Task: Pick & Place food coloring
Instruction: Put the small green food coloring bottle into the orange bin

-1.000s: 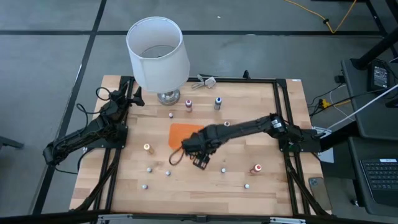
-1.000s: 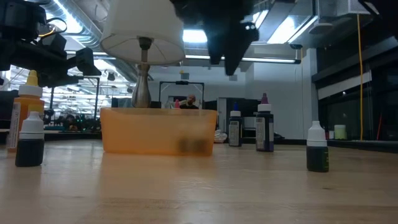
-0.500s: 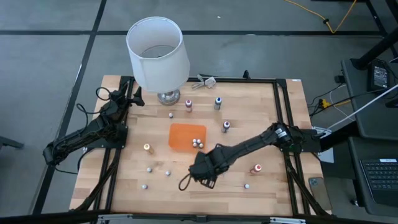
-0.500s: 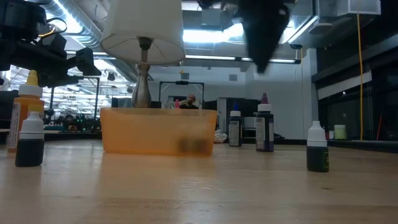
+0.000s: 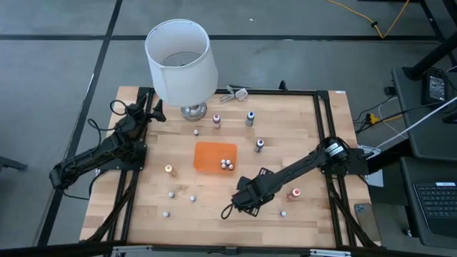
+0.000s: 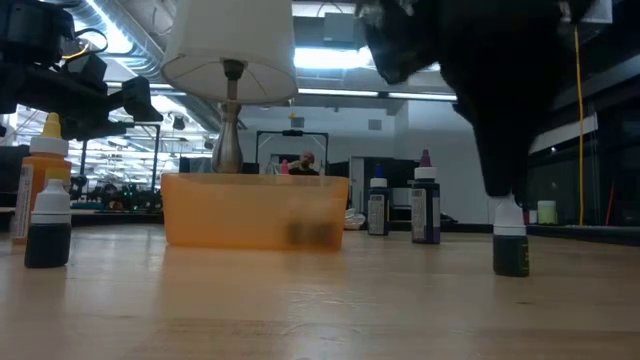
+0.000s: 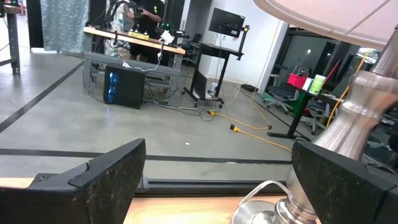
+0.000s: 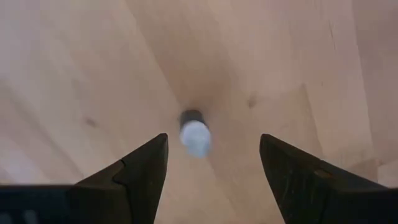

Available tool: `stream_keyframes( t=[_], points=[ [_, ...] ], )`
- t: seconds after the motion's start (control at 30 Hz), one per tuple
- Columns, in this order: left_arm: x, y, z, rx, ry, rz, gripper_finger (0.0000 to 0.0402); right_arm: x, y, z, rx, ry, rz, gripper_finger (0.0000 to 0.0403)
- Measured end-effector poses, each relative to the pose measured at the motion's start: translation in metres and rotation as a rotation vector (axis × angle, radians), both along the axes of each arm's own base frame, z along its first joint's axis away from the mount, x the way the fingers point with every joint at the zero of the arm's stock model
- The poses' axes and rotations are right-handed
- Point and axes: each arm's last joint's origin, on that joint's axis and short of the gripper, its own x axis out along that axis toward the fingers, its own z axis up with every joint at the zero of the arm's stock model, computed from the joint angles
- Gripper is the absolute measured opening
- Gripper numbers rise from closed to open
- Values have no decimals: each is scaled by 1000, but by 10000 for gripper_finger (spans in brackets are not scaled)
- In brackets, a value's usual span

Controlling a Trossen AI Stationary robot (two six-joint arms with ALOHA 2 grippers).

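R gripper [image 5: 251, 198] hangs over the front-centre of the worktop [image 5: 307, 135], pointing down, fingers [image 8: 134, 177] spread w/ nothing between them. Directly below, per the right wrist view, stands a small dark-bodied food coloring bottle w/ whitish cap [image 8: 194, 134], upright, centred in the gap, not touched. In the low view the same bottle [image 6: 510, 240] sits just under the dark arm; whether the tips have reached cap level I can't tell.

Other bottles are scattered: red one [image 5: 295, 193] just right of the gripper, small one [image 5: 283, 213] at the front, orange-yellow one [image 5: 169, 170] left of the orange tray [image 5: 208, 155], four whitish caps [image 5: 227, 164] inside the tray's near-right corner, purple and blue ones [image 5: 250, 117] toward the back near the lamp [image 5: 181, 63].

L gripper [image 5: 153, 112] waits at the back-left edge by the lamp base, jaws wide apart, empty.
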Motion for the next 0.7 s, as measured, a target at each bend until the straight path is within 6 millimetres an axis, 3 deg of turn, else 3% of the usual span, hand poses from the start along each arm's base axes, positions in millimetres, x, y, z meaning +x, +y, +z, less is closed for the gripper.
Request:
stream_keyframes(
  t=[0.47, 0.7],
  points=[
    [0, 0, 0, 0, 0, 0, 391, 0, 3, -17, 60, -24, 2, 253],
    [0, 0, 0, 0, 0, 0, 391, -1, 3, -17, 78, -16, 2, 210]
  ],
)
